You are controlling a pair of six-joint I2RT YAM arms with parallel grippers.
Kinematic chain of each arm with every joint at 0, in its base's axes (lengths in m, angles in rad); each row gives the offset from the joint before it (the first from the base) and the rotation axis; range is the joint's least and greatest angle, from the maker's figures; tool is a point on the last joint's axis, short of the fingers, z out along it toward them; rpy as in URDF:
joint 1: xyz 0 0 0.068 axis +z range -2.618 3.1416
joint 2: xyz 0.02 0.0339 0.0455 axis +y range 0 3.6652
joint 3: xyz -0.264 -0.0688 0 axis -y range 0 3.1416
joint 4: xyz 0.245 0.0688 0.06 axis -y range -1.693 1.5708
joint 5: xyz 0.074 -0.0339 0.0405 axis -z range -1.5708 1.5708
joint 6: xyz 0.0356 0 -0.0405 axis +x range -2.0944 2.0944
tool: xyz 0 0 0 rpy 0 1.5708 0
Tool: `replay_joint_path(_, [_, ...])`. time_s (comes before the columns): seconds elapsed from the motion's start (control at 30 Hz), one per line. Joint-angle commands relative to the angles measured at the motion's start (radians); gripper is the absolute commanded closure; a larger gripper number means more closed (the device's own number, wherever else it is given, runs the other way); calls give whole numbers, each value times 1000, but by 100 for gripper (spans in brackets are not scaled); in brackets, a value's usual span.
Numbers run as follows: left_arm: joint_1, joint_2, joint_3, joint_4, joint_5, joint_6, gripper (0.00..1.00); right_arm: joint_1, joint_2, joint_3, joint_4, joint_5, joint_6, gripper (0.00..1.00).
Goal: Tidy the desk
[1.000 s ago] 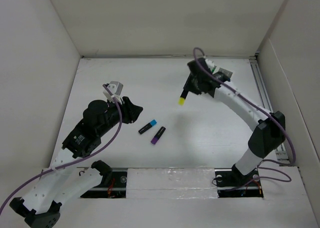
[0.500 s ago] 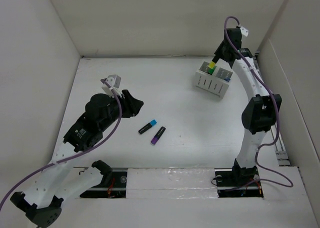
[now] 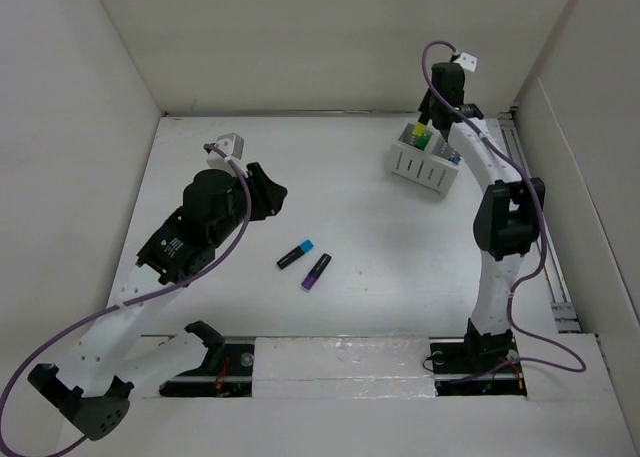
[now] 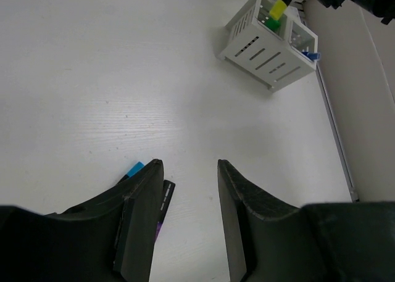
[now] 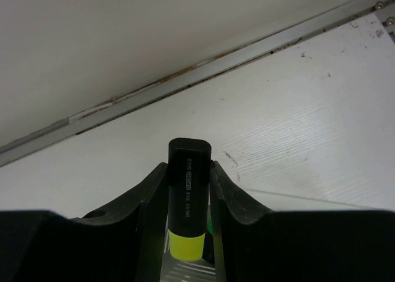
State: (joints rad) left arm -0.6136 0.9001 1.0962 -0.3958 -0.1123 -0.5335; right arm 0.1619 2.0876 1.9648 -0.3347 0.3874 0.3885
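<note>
Top view: on the white desk, the left gripper hovers left of centre. Near it, a blue marker and a purple marker lie side by side toward the near edge. The right gripper hangs over the holder near the far right corner.

Left wrist: its fingers stand apart, with nothing between them.

Right wrist: the jaws are clamped on a yellow highlighter.
</note>
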Motion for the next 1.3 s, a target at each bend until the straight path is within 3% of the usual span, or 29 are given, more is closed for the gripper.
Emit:
replay_joint_path(0.0, [-3, -36, 28, -15, -39, -23, 63, 54, -53, -91, 124, 62, -56, 82])
replay_joint_path(0.13, [-3, -64, 16, -29, -53, -19, 62, 74, -72, -141, 126, 87, -56, 69])
replay_joint_path(0.27, [-3, -75, 21, -52, -46, 3, 62, 85, -95, -142, 77, 106, -53, 40])
replay_joint_path(0.37, [-3, -92, 5, -43, -35, 24, 61, 96, -149, -135, 51, 125, -57, 32])
replay_joint_path(0.47, [-3, -95, -1, -31, -17, 44, 61, 131, -234, -158, 24, 123, -62, 31])
replay_joint_path(0.5, [-3, -96, -4, -28, -9, 49, 61, 146, -259, -171, 10, 123, -66, 32])
replay_joint_path(0.57, [-3, -101, -16, -17, 19, 58, 60, 215, -338, -251, -44, 117, -47, 51])
replay_joint_path(0.63, [-3, -107, -28, -9, 37, 64, 61, 278, -398, -340, -72, 91, -33, 75])
replay_joint_path(0.67, [-3, -118, -42, -2, 39, 69, 60, 350, -455, -386, -113, 64, -28, 95])
replay_joint_path(0.7, [-3, -125, -48, 0, 42, 72, 60, 387, -475, -479, -133, 36, -23, 100])
replay_joint_path(0.83, [-3, -151, -84, 14, 49, 93, 58, 589, -541, -655, -233, -44, 54, 100])
replay_joint_path(0.9, [6, -159, -99, 25, 63, 99, 54, 667, -529, -675, -283, -97, 90, 86])
replay_joint_path(0.93, [6, -164, -117, 40, 100, 104, 51, 704, -505, -682, -288, -149, 134, 59])
replay_joint_path(0.97, [6, -162, -125, 47, 106, 107, 51, 720, -489, -675, -296, -154, 151, 51])
replay_joint_path(1.0, [6, -162, -125, 48, 106, 107, 51, 732, -471, -664, -296, -154, 151, 51])
replay_joint_path(1.03, [6, -162, -134, 61, 140, 110, 50, 743, -450, -655, -306, -159, 174, 40])
replay_joint_path(1.1, [6, -161, -137, 67, 155, 112, 49, 743, -405, -630, -314, -183, 196, 35])
replay_joint_path(1.27, [6, -161, -150, 78, 191, 118, 50, 766, -295, -595, -296, -274, 242, 35])
